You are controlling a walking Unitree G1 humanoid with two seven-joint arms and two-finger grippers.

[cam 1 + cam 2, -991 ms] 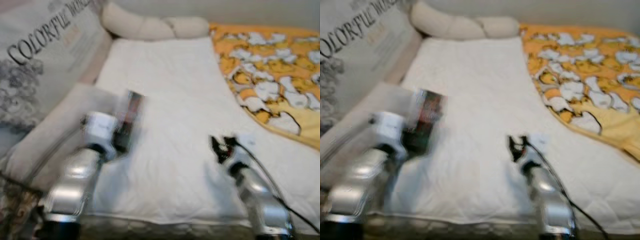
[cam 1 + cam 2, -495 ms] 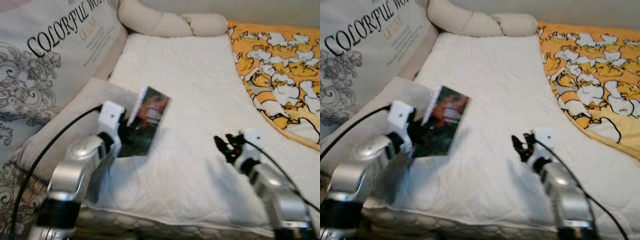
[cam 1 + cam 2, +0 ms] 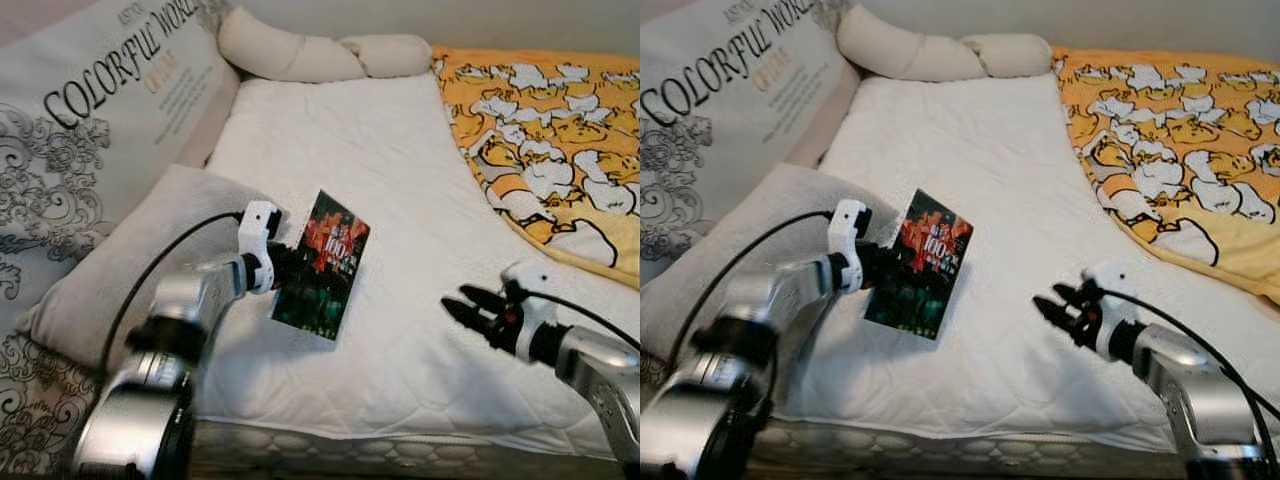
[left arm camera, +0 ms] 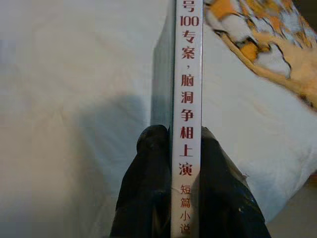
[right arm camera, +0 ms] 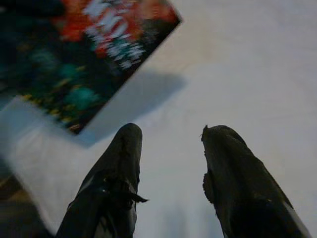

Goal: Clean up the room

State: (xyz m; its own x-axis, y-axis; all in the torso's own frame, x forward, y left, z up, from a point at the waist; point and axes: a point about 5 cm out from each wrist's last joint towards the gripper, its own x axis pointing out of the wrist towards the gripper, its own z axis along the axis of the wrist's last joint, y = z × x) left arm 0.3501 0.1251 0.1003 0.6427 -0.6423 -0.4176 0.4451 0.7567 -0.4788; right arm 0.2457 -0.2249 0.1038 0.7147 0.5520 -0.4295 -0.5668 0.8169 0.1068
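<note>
My left gripper [image 4: 184, 144] clamps a book [image 3: 323, 264] by its spine above the white mattress [image 3: 380, 180]; my right gripper [image 5: 171, 136] hovers nearby, fingers spread, empty.

Silver arms, white wrist blocks, black cables, black-fingered left claw [image 3: 285, 272].

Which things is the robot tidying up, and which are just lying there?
For the job:
book, held off the bed in the left hand

Just lying there:
white mattress pad
orange duck blanket
grey pillow
beige bolster
</note>
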